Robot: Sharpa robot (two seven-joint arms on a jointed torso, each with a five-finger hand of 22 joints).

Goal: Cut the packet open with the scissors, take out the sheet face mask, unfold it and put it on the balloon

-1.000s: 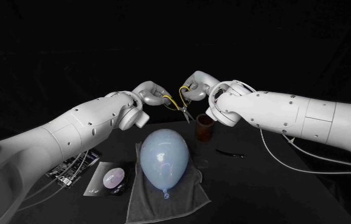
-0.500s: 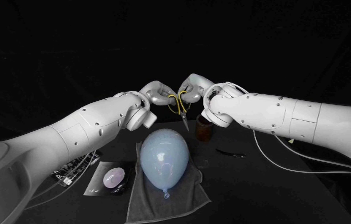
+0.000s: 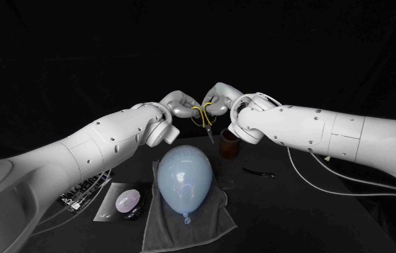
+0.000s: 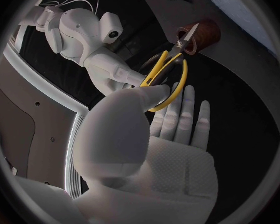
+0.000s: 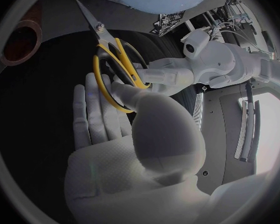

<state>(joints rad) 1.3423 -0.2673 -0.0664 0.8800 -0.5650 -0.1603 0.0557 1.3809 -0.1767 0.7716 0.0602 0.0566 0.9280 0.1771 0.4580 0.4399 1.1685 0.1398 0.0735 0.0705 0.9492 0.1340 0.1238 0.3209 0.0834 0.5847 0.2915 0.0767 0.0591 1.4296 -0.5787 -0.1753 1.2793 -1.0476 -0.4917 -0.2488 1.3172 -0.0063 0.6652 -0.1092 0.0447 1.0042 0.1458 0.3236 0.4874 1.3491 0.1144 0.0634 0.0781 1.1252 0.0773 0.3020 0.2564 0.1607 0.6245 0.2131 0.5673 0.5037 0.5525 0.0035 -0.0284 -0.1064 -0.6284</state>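
The yellow-handled scissors [image 3: 204,118] hang blades down in mid-air, above the far end of the pale blue balloon [image 3: 186,176]. My left hand [image 3: 177,105] and right hand [image 3: 221,98] meet at the handles, one on each side. In the right wrist view my right thumb sits in one yellow loop of the scissors [image 5: 112,59], and the left hand's fingers hold the other loop. The left wrist view shows the scissors [image 4: 168,77] at my left thumb tip, blades toward the brown cup [image 4: 199,35]. The packet [image 3: 123,200] lies flat on the table left of the balloon.
The balloon rests on a grey towel [image 3: 210,218] at the table's front middle. A brown cup [image 3: 230,143] stands behind it to the right, right of the scissors. A small dark strip [image 3: 260,173] lies to the right. A dark rack with cables [image 3: 78,193] sits at the left edge.
Over the last second the two hands have drawn closer together around the scissors' handles. The scissors now hang straighter. Balloon and packet have not moved.
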